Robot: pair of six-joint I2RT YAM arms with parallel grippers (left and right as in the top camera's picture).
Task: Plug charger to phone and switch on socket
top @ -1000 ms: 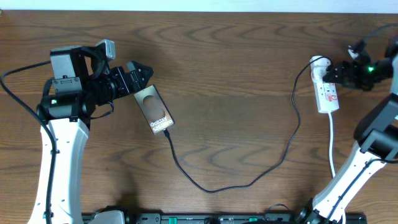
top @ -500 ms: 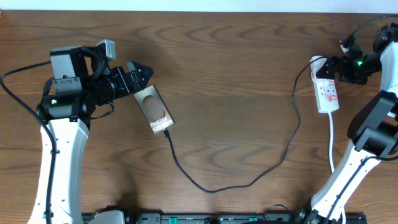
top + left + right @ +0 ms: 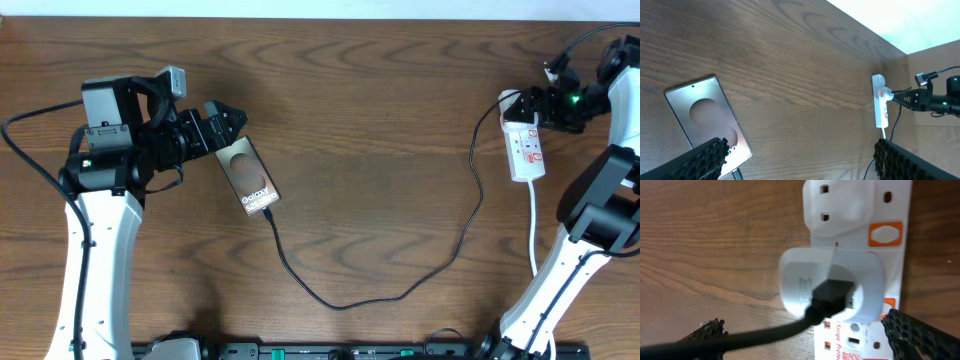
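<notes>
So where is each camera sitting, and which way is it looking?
Overhead: above the table, looking straight down; shows the left arm, right arm, phone, charger cable and socket.
Left wrist: on the left arm, looking low across the table toward the socket; left gripper's fingers frame the bottom, phone near.
Right wrist: on the right arm, close on the socket's white plug; right gripper's fingers at the bottom corners.
Shared: every view shows the socket; overhead and left wrist share the phone.

Socket (image 3: 857, 202) partly out of frame
</notes>
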